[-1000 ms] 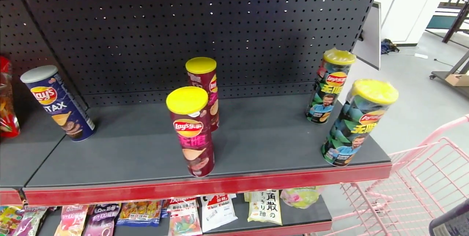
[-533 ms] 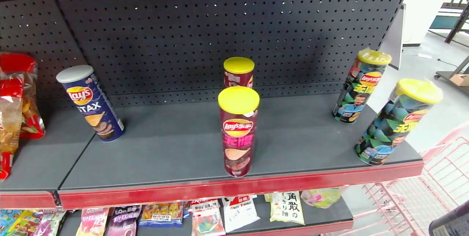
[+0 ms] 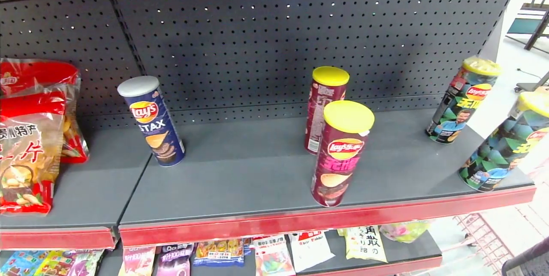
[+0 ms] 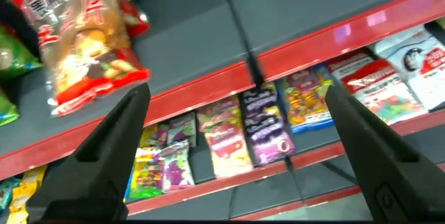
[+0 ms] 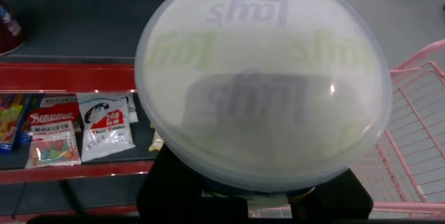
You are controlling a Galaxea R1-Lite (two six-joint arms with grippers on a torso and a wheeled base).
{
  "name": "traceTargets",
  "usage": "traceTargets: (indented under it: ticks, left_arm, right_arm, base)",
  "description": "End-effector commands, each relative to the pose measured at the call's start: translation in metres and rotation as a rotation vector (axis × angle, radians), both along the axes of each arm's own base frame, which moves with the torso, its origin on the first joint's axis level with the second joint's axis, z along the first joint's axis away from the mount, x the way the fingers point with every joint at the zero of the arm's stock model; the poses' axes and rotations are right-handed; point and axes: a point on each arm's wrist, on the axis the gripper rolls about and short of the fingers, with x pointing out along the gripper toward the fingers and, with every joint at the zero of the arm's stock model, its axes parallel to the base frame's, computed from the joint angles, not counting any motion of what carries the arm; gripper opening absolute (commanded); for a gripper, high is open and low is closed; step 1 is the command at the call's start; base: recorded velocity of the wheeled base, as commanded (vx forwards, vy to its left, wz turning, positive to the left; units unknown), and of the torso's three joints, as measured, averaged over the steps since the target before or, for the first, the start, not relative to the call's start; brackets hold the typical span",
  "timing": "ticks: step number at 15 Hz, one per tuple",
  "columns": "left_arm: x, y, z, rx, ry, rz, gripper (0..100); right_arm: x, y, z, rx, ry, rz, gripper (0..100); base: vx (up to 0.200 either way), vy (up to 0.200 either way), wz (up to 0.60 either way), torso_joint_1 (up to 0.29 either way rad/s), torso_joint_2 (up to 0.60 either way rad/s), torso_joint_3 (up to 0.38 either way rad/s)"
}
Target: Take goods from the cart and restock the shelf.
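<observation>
Head view shifts as a whole across the last second. Every fixed item slides toward the picture's right, so the camera has moved to the robot's left. The goods have not moved on the shelf.

The cart now shows only as a strip of pink wire at the lower right. The shelved blue can and the red snack bags have come well into frame. The two maroon cans and the two green cans stand upright as before.

Judgement: the robot is moving left along the shelf, probably toward the bare deck between the shelved blue can and the maroon pair. Placement is not yet begun.

The right gripper is clamped on the held can, whose pale lid faces the wrist camera. In the head view that can sits at the bottom right corner, below the shelf deck and beside the cart.

The left gripper is spread wide and carries nothing. It hangs before the shelf's red front edge, over the packets on the lower tier.
</observation>
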Motion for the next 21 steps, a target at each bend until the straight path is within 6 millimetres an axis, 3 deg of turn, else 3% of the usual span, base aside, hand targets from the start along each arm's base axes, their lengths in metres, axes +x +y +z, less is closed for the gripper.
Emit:
traceTargets:
  ticks: [1, 12, 21]
  left_arm:
    - [0.0, 0.0, 0.0, 0.0, 0.0, 0.001, 100]
    - [0.0, 0.0, 0.0, 0.001, -0.003, 0.0, 100]
    - [-0.002, 0.0, -0.001, 0.003, -0.017, 0.002, 100]
  right_arm:
    - [0.0, 0.0, 0.0, -0.002, 0.003, 0.002, 0]
    - [0.001, 0.001, -0.003, -0.018, 0.012, 0.039, 0]
    - [-0.007, 0.0, -0.011, -0.049, -0.007, 0.044, 0]
  base:
    - [0.0, 0.2, 0.0, 0.002, 0.0, 0.002]
    - [0.0, 0.2, 0.0, 0.002, 0.0, 0.002]
    - [0.0, 0.0, 0.0, 0.0, 0.0, 0.0]
